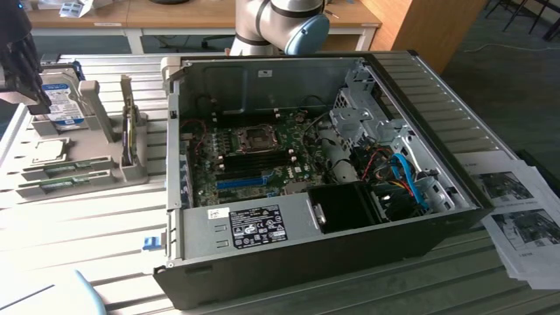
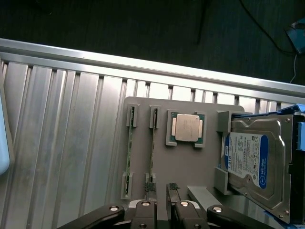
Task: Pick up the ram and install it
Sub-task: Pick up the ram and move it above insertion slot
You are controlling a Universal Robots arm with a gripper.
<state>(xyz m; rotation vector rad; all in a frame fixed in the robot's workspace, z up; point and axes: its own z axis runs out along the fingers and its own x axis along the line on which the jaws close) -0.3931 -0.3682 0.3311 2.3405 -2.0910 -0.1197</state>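
Status: hovering over tray (image 2: 190, 162), gripper (image 2: 161, 188) parted and empty, near end of one ram (image 2: 153, 143); second ram (image 2: 129, 148) alongside. Pickup pending, install in computer case (image 1: 306, 275) pending.

Green ram (image 2: 153, 143), silver HDD (image 2: 275, 157) w/ blue-white label (image 2: 244, 160), grey holder (image 2: 190, 164), black case (image 1: 350, 262)

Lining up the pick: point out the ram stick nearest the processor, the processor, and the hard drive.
ram (image 2: 152, 149), wrist view, midway along the green stick.
processor (image 2: 187, 128), wrist view, centre of its metal lid.
hard drive (image 2: 248, 160), wrist view, on its blue-white label.
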